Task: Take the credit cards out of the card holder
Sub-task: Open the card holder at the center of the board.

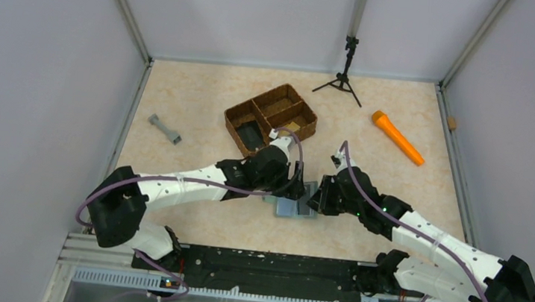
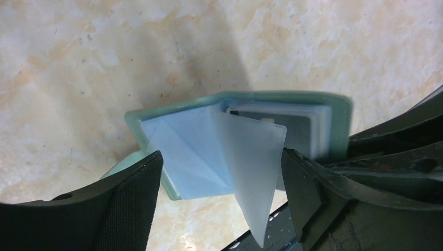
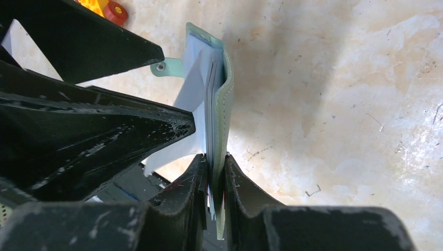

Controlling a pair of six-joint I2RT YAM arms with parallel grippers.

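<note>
The card holder (image 2: 172,112) lies open, grey-green with pale blue-clear pockets, between both arms near the table's middle (image 1: 287,208). My right gripper (image 3: 217,162) is shut on its right-hand cover and pockets, holding that half on edge (image 3: 225,99). A silvery grey credit card (image 2: 300,130) shows inside a pocket there. My left gripper (image 2: 222,157) is open over the holder. One loose clear pocket leaf (image 2: 256,172) stands up between its fingers (image 2: 130,204), untouched by either pad. The holder's small tab (image 3: 167,67) points away from my right gripper.
A brown woven three-part basket (image 1: 272,118) holding a black block (image 1: 251,134) stands just behind the left arm. An orange cylinder (image 1: 397,137) lies back right, a grey dumbbell-shaped piece (image 1: 165,130) back left, and a small black tripod (image 1: 343,80) by the rear wall.
</note>
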